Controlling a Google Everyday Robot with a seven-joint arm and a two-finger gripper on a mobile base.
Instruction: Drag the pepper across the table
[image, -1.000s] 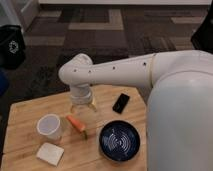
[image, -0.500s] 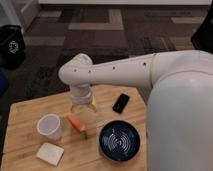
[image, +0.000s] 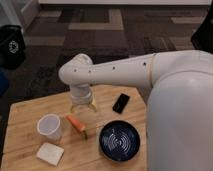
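Observation:
The pepper (image: 76, 124) is small, orange-red and tapered, with a greenish stem end pointing toward the front. It lies on the light wooden table (image: 30, 112), just right of the white cup (image: 50, 127). My gripper (image: 83, 107) hangs from the white arm directly behind the pepper, well above the tabletop. The arm's wrist does not hide the gripper's fingers from this view.
A black phone (image: 120, 103) lies right of the gripper. A dark blue bowl (image: 119, 141) with white rings sits front right of the pepper. A white sponge-like block (image: 50, 153) rests at the front left. A black bin (image: 11, 46) stands on the carpet beyond the table.

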